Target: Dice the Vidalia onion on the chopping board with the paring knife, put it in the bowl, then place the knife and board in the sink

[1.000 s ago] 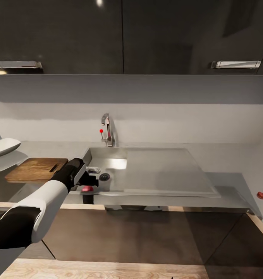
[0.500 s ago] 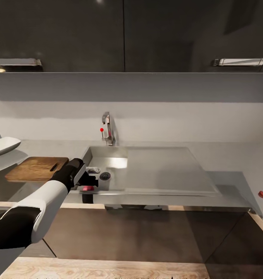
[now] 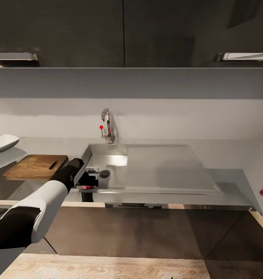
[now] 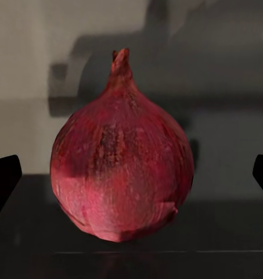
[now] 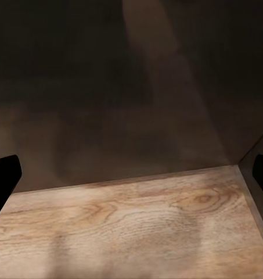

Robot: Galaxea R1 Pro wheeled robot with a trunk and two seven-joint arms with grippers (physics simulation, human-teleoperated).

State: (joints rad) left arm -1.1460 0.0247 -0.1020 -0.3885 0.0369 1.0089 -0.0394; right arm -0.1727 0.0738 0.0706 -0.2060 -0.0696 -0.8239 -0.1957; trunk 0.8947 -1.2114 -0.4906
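A round red-skinned onion (image 4: 122, 168) with a pointed tip is seen upright between the two dark fingertips (image 4: 4, 180) of the left gripper (image 3: 88, 185), which are spread well wider than the bulb and apart from it. From the head view it appears as a reddish spot (image 3: 88, 187) at the front left corner of the rectangular grey steel sink (image 3: 162, 170), probably on the basin floor. The brown wooden chopping board (image 3: 34, 166) lies beside the sink on the light-grey countertop (image 3: 232, 182). The right gripper's tips (image 5: 3, 177) are seen spread, holding nothing.

From the head we look forward and down over the sink (image 3: 154, 170) at twelve o'clock. Our left wrist camera sits close on the onion (image 4: 121, 163); our right faces the floor (image 5: 131, 232).
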